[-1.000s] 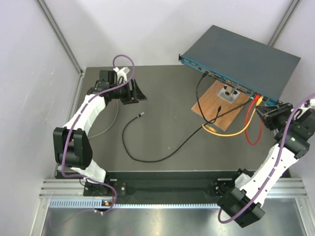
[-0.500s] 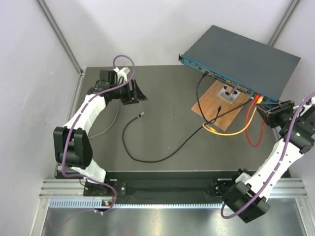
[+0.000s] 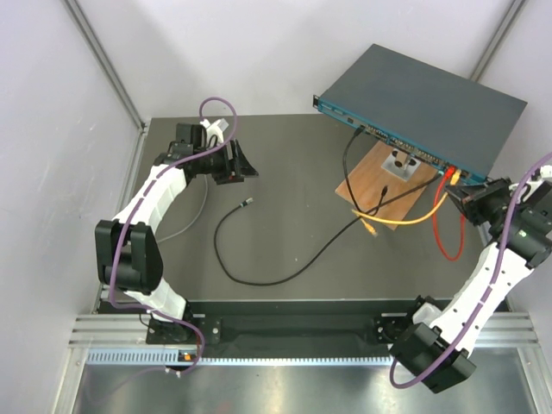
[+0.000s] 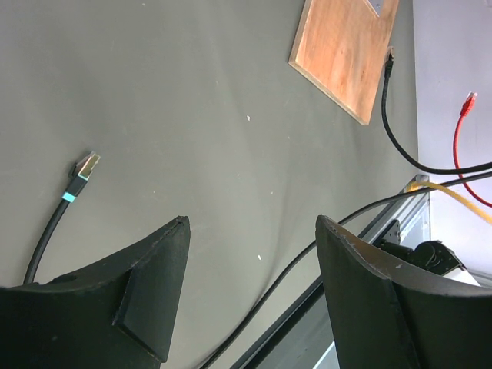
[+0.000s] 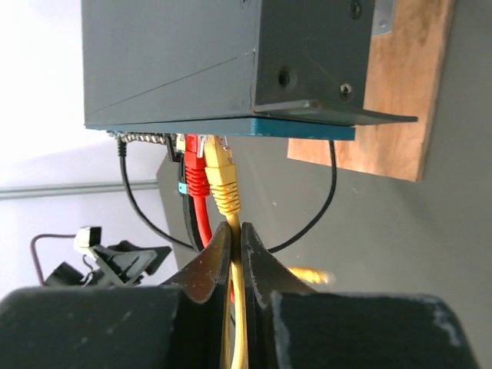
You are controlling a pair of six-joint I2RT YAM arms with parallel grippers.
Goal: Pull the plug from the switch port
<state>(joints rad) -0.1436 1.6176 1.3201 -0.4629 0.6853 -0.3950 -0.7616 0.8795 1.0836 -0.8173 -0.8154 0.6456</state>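
The switch point(image 3: 431, 95) is a flat dark grey-blue box at the back right, its teal face point(image 5: 231, 128) towards the table. A yellow plug point(image 5: 221, 165) and a red plug point(image 5: 192, 165) sit side by side in sockets near the face's right end. My right gripper point(image 5: 236, 231) is shut on the yellow cable point(image 3: 405, 220) just behind its plug; it also shows in the top view point(image 3: 467, 197). The cable's other yellow end point(image 3: 369, 228) hangs loose in the air. My left gripper point(image 3: 247, 166) is open and empty at the back left, far from the switch.
A brown wooden board point(image 3: 379, 185) with a small metal block lies in front of the switch. A black cable point(image 3: 259, 280) runs from the switch across the table to a loose plug point(image 4: 83, 171). A red cable point(image 3: 440, 233) loops at the right.
My right gripper has shifted slightly right and back while gripping the yellow cable. The cable's slack loop has drawn straighter and its loose end has moved a little. The left arm is still.
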